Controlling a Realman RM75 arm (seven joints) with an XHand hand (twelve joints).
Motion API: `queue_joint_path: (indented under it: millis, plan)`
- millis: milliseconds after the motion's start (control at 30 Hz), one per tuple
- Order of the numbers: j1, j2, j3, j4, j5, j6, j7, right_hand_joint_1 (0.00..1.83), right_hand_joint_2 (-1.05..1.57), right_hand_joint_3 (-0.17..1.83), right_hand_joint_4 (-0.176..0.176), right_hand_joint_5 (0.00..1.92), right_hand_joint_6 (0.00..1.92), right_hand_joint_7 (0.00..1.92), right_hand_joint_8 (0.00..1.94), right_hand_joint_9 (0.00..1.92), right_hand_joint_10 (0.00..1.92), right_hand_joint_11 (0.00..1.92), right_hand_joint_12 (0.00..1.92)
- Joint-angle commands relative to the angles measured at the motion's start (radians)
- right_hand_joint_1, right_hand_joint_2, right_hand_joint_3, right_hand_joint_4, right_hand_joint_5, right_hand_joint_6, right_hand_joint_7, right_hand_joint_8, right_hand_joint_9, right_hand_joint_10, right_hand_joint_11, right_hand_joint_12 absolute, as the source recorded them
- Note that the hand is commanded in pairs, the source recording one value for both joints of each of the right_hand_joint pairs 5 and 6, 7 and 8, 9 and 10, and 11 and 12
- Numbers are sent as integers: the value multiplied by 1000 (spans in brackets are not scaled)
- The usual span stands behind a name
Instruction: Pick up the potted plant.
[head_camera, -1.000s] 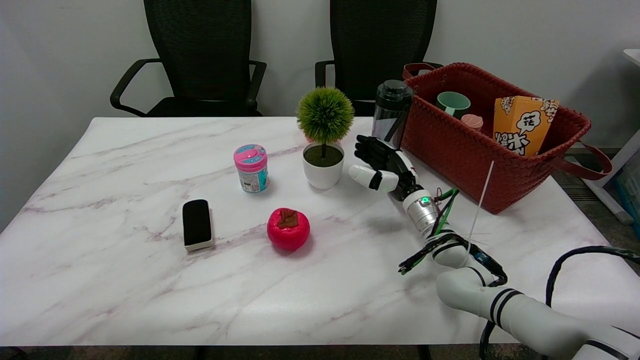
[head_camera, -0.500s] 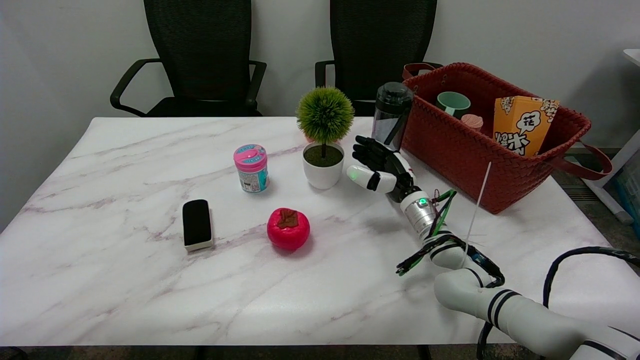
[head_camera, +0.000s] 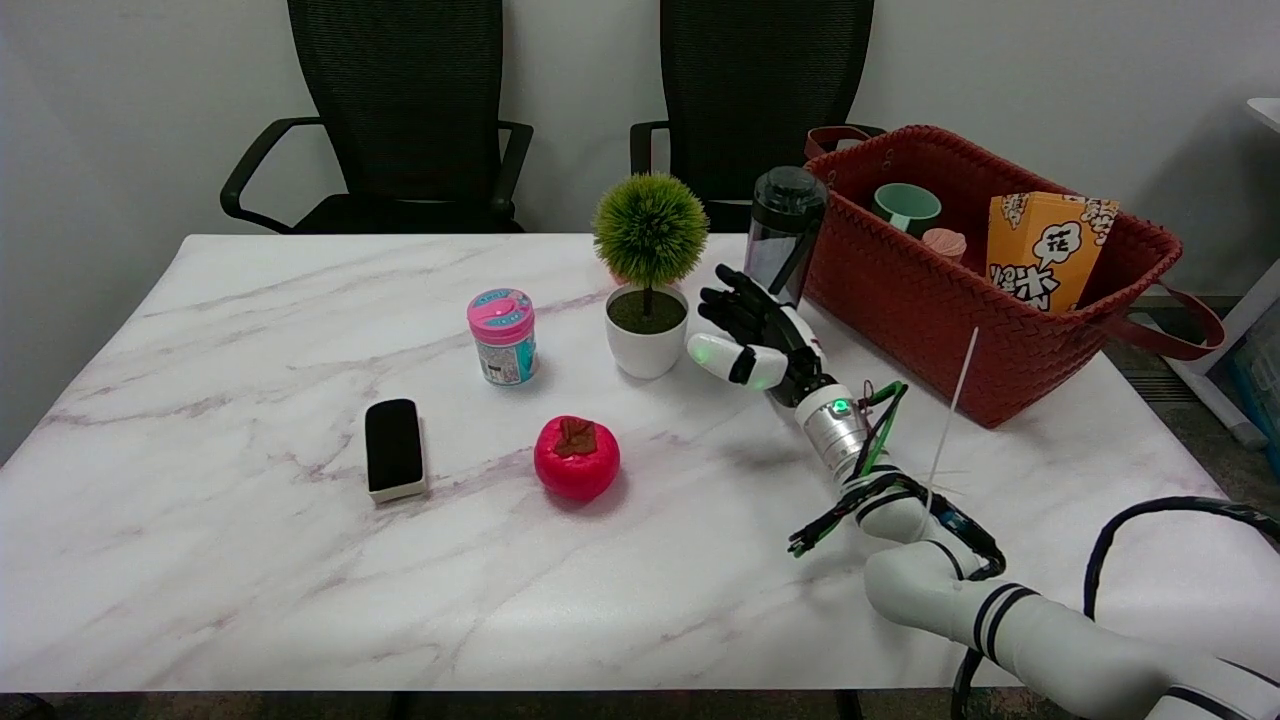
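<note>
The potted plant (head_camera: 648, 285), a fuzzy green ball of artificial foliage on a thin stem set in a smooth, round white ceramic pot, is seen standing upright on the white marble-patterned table (head_camera: 250, 560), toward its far middle. The black-and-white right hand (head_camera: 745, 328) is held just beside the pot, on the pot's right in the picture, with its fingers spread apart and nothing held; no contact with the pot can be made out. The plant's long axis is vertical, so a sideways closing around the pot's glossy wall is judged to be what the lift calls for. A dark, tall plastic bottle (head_camera: 783, 232) and a red woven basket (head_camera: 930, 300) are found close behind the hand.
</note>
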Motion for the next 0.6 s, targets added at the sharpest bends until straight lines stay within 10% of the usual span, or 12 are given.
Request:
queue_joint_path:
  millis: [33, 600]
  plan:
    - [-7, -7, -12, 9, -4, 10, -57, 1055, -30, 954, 0, 83, 83, 319, 319, 352, 352, 191, 191]
    - [-25, -44, -7, 46, 53, 1, -274, 1044, 2, 947, 0, 35, 35, 329, 329, 372, 372, 149, 149]
